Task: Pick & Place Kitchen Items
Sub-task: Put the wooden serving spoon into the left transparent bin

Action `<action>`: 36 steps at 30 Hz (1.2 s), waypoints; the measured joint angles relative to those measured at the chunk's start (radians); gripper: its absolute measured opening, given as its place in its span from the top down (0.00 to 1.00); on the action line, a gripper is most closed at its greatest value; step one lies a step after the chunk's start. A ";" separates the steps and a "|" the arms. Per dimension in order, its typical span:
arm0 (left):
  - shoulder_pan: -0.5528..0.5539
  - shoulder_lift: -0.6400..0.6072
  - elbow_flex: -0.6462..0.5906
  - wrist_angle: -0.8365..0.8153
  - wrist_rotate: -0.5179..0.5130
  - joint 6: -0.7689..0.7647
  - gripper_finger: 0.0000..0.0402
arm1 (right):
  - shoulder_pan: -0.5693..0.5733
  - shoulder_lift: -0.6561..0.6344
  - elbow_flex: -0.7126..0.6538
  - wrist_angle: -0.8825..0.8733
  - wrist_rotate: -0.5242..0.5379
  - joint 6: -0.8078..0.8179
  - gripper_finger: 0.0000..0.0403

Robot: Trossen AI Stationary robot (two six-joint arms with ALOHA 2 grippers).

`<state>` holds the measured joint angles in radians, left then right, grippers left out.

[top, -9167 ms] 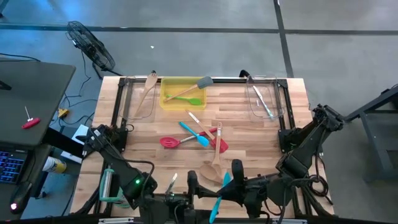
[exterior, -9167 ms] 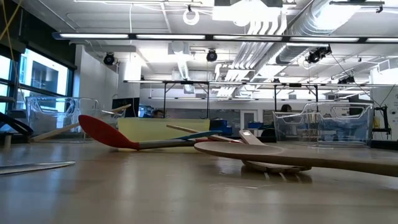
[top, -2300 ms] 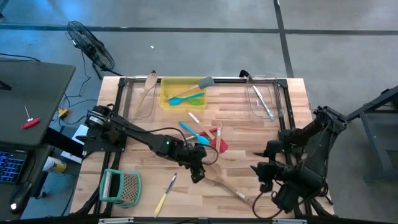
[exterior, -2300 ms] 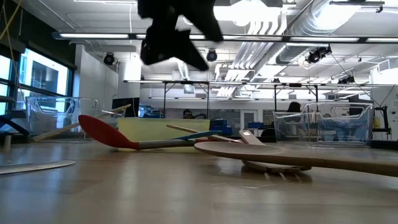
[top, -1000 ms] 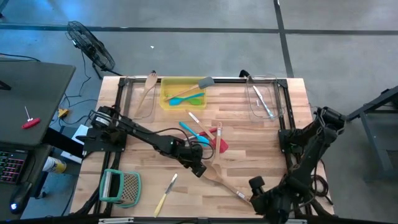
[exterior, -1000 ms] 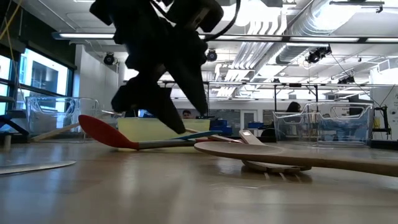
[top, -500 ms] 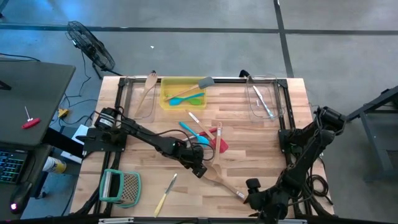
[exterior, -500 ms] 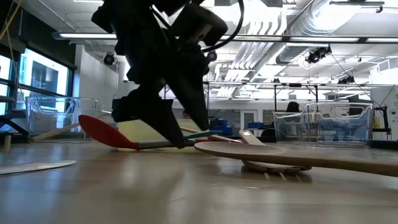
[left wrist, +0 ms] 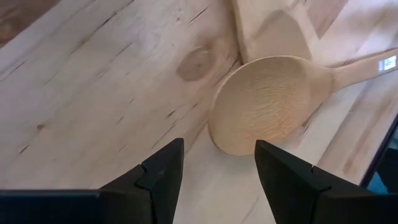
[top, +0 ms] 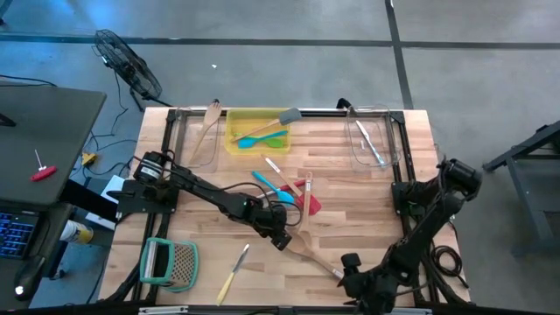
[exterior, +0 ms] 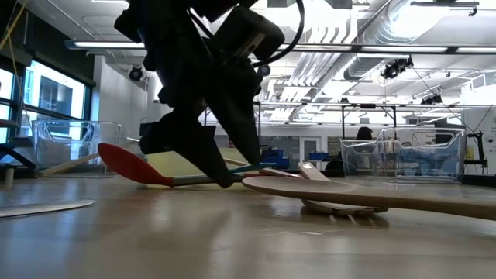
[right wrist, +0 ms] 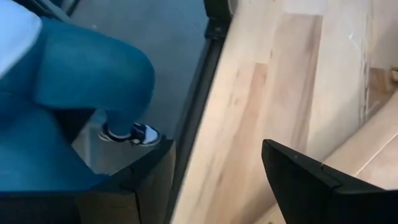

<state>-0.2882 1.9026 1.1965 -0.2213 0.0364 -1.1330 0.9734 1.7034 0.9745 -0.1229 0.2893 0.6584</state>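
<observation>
The wooden spoon [top: 304,249] lies on the table [top: 367,192], in the front middle part, with its bowl toward the centre and its handle going to the front right. In the left wrist view the bowl [left wrist: 267,102] is just ahead of the two dark fingers, and a second flat wooden utensil [left wrist: 267,28] lies beside it, touching or nearly touching.

The left gripper [top: 278,238] is low over the bowl end of the spoon. Its fingers [left wrist: 158,177] stand apart and hold nothing; the spoon is in front of the gap, not inside it. In the low view the same gripper [exterior: 209,167] hangs down close to the table top.

Behind the spoon there is a group of utensils: a red spatula [top: 238,199], a blue spatula [top: 273,189] and some others crossing one another. Further back a yellow bin [top: 254,131] holds a green utensil and a blue one. A knife [top: 233,271] lies alone near the front left.

The right gripper [top: 348,278] is at the front edge of the table, near the end of the spoon handle. Its fingers [right wrist: 305,186] are also apart and empty. A person's leg in jeans [right wrist: 74,87] shows beyond the edge.
</observation>
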 joint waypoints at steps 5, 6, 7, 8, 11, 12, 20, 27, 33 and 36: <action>0.000 0.000 0.000 0.012 0.009 0.000 0.52 | -0.026 0.038 0.000 -0.003 -0.028 -0.010 0.42; 0.000 0.000 0.000 0.012 0.008 0.000 0.52 | -0.032 0.046 0.000 -0.005 -0.040 -0.014 0.42; 0.000 0.000 0.000 0.013 0.007 -0.001 0.52 | -0.035 0.052 0.000 -0.005 -0.043 -0.022 0.42; 0.000 0.000 0.000 0.013 0.007 -0.001 0.52 | -0.039 0.059 0.000 -0.007 -0.049 -0.028 0.42; 0.000 0.000 0.000 0.015 0.007 -0.007 0.52 | -0.048 0.078 0.000 -0.012 -0.055 -0.033 0.42; 0.000 0.000 0.000 0.015 0.008 -0.014 0.52 | -0.050 0.084 0.000 -0.013 -0.057 -0.033 0.42; 0.000 0.000 0.000 0.019 0.008 -0.016 0.52 | -0.045 0.088 0.000 -0.098 -0.070 -0.014 0.42; 0.000 0.000 0.000 0.019 0.007 0.002 0.52 | -0.042 0.084 0.000 -0.154 -0.071 0.049 0.42; 0.000 0.000 0.000 0.019 0.007 0.002 0.52 | -0.045 0.084 0.000 -0.154 -0.069 0.052 0.42; 0.000 0.000 0.000 0.020 0.007 0.002 0.52 | -0.045 0.084 0.000 -0.157 -0.055 0.052 0.42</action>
<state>-0.2886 1.9026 1.1965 -0.2010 0.0437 -1.1309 0.9283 1.7878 0.9749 -0.2798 0.2348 0.7107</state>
